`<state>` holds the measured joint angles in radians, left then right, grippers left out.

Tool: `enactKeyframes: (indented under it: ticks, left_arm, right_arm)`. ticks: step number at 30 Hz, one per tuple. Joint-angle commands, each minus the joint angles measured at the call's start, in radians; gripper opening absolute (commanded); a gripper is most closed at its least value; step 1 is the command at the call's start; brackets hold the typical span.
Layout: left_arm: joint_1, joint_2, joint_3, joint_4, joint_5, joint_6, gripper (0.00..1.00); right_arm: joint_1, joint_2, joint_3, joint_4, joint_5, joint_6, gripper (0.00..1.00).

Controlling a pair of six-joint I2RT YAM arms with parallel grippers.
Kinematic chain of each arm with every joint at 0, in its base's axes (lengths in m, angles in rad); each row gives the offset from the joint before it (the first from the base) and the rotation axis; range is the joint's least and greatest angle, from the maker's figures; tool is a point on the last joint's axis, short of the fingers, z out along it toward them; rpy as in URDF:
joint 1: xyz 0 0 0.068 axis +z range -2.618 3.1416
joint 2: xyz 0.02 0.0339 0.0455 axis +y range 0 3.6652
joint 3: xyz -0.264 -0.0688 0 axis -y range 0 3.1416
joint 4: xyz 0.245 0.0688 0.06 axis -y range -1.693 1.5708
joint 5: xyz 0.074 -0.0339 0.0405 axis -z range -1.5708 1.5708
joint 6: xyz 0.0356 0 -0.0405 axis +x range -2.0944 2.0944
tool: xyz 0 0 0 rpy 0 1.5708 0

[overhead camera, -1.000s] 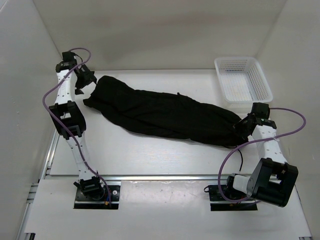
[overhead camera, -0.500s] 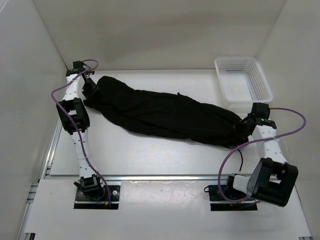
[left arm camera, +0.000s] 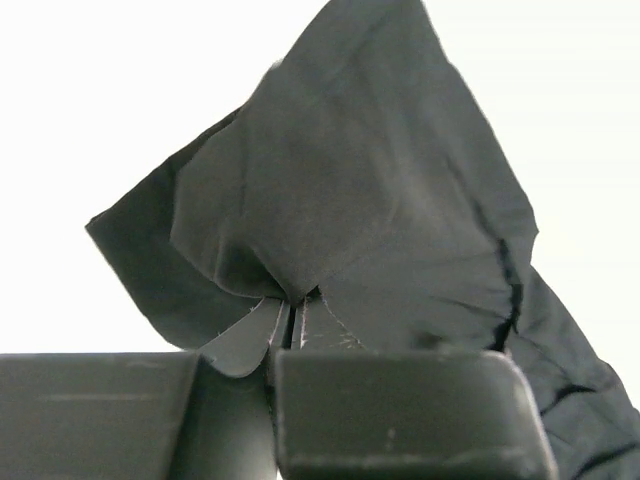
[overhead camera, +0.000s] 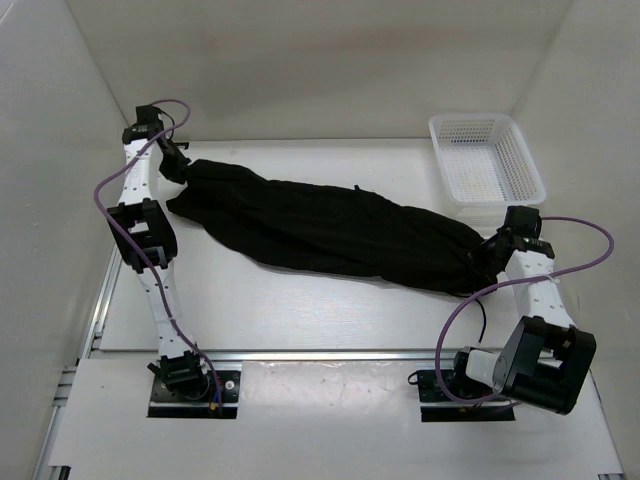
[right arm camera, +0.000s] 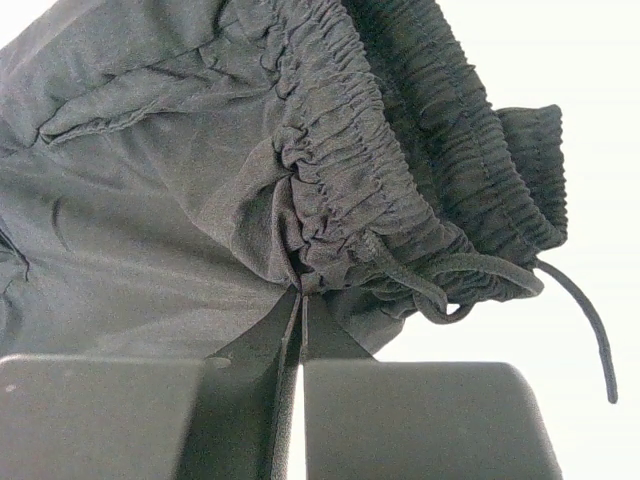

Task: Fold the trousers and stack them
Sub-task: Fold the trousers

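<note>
The black trousers (overhead camera: 330, 230) lie stretched in a long band across the table from far left to near right. At the far-left end my left gripper (overhead camera: 182, 172) is shut on the leg hems; the left wrist view shows the jaws (left arm camera: 297, 303) pinching a peak of black cloth (left arm camera: 370, 190). My right gripper (overhead camera: 487, 258) is shut on the elastic waistband at the right end. In the right wrist view its jaws (right arm camera: 301, 293) nip the gathered waistband (right arm camera: 380, 170), and a drawstring (right arm camera: 585, 320) trails off to the right.
A white mesh basket (overhead camera: 487, 157) stands at the far right corner of the table (overhead camera: 300, 305). White walls close in the left, back and right sides. A metal rail (overhead camera: 320, 355) runs along the near edge by the arm bases.
My left gripper has closed from wide open onto the leg end of the trousers and pulled that end slightly up and left. The right gripper has kept its hold and place.
</note>
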<state>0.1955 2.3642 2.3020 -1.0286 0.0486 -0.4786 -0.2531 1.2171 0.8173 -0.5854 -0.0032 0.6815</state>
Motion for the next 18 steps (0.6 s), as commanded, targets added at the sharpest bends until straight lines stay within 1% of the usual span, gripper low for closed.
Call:
enactKeyframes:
  ticks: [1, 3, 4, 7, 8, 10, 11, 13, 15, 16, 17, 18]
  left_arm:
    - [0.031, -0.18, 0.036, 0.004, -0.035, 0.023, 0.1]
    - [0.032, -0.193, 0.045, -0.02, -0.035, 0.032, 0.1]
    - [0.032, -0.206, 0.045, -0.021, -0.058, 0.043, 0.1]
    - [0.042, -0.246, -0.047, -0.034, -0.078, 0.043, 0.1]
    - [0.042, -0.258, -0.112, -0.034, -0.078, 0.043, 0.1]
    - [0.051, -0.281, -0.176, -0.011, -0.078, 0.043, 0.1]
    - [0.051, -0.296, -0.235, 0.005, -0.09, 0.043, 0.1]
    - [0.051, -0.309, -0.285, 0.018, -0.113, 0.043, 0.1]
    - [0.061, -0.318, -0.347, 0.018, -0.167, 0.025, 0.1]
    - [0.061, -0.318, -0.364, 0.018, -0.167, 0.025, 0.1]
    - [0.073, -0.318, -0.377, 0.018, -0.167, 0.009, 0.15]
    - [0.085, -0.307, -0.386, 0.018, -0.155, -0.003, 0.22]
  right_arm:
    - [-0.012, -0.041, 0.054, -0.043, 0.022, -0.019, 0.0]
    - [-0.012, -0.068, 0.065, -0.059, 0.022, -0.019, 0.0]
    - [-0.012, -0.068, 0.065, -0.07, 0.022, -0.019, 0.0]
    - [-0.021, -0.109, 0.05, -0.089, 0.022, -0.019, 0.0]
    - [-0.031, -0.129, 0.033, -0.09, 0.022, -0.019, 0.0]
    - [-0.041, -0.157, 0.013, -0.12, 0.031, -0.028, 0.0]
    - [-0.052, -0.191, -0.01, -0.129, 0.04, -0.028, 0.0]
    - [-0.052, -0.229, -0.033, -0.159, 0.061, -0.028, 0.0]
    - [-0.052, -0.293, -0.065, -0.181, 0.103, -0.028, 0.0]
    - [-0.052, -0.336, -0.076, -0.191, 0.112, -0.028, 0.02]
    - [-0.052, -0.352, -0.087, -0.191, 0.112, -0.028, 0.1]
    - [-0.052, -0.363, -0.087, -0.191, 0.112, -0.028, 0.19]
